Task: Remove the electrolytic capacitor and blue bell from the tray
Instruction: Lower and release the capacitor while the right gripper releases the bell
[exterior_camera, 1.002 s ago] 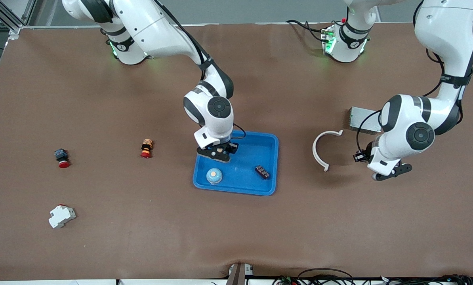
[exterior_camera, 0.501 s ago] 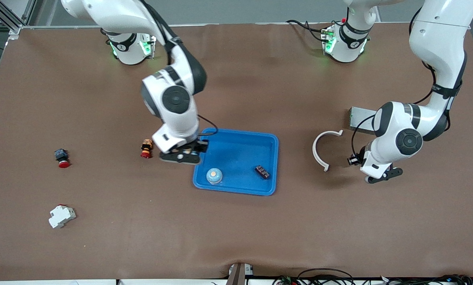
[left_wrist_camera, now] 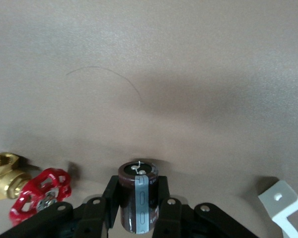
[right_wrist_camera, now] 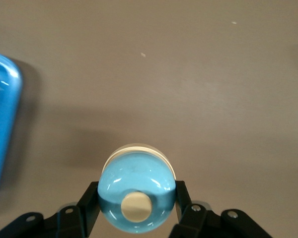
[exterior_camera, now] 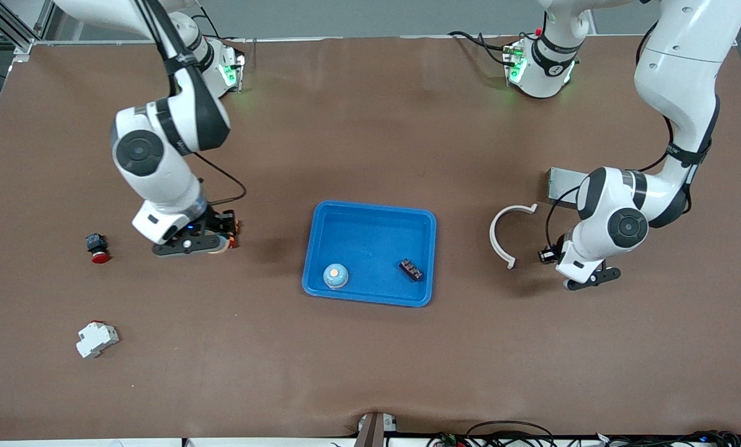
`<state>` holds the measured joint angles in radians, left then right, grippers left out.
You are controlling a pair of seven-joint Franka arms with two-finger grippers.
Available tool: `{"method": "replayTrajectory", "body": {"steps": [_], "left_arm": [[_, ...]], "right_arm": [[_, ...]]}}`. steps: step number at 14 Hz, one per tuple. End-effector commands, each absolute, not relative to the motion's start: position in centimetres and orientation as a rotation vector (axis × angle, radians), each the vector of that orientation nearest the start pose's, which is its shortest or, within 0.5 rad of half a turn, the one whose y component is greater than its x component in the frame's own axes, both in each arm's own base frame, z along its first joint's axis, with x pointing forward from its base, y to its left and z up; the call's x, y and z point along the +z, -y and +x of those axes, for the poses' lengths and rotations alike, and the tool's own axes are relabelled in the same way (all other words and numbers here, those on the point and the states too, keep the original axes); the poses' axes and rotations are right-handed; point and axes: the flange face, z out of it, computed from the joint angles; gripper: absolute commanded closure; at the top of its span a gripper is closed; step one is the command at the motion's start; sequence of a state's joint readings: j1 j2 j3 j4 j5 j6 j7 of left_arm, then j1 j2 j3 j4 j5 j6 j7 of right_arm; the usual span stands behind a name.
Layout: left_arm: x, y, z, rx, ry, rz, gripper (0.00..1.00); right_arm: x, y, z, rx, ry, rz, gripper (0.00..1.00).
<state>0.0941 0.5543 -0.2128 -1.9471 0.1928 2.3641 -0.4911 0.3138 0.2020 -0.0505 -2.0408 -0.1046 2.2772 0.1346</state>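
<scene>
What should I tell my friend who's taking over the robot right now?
Left gripper: shut on the electrolytic capacitor, over the table beside the white arc, outside the tray.
Right gripper: shut on the blue bell, over the table toward the right arm's end, outside the tray.
Done: both things lifted out.
Left: set both down and let go.
In the tray: a second pale-blue bell and a dark block.
</scene>
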Motion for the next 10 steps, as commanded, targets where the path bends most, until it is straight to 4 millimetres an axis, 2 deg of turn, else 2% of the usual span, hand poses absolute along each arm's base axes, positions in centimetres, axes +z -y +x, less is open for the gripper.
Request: {"method": "replayTrajectory", "body": {"steps": [1, 4, 8, 10], "left_arm": [[18.9, 6.9, 60.6, 0.140, 0.368, -3.059, 1.00], [18.8, 6.9, 60.6, 0.130, 0.370, -3.063, 1.00], [19.1, 6.8, 60.7, 0.120, 0.391, -3.062, 1.00], [19.4, 6.7, 60.8, 0.114, 0.432, -3.056, 0.54]], "right_arm": [[32.3, -9.9, 54.8, -0.109, 0.388, -3.192, 1.00], [29.7, -7.0, 53.7, -0.106, 0.412, -3.186, 1.00], [26.4, -4.2, 51.9, -0.170, 0.433, -3.172, 1.00], [25.1, -3.1, 51.1, -0.180, 0.447, -3.168, 1.00]]}}
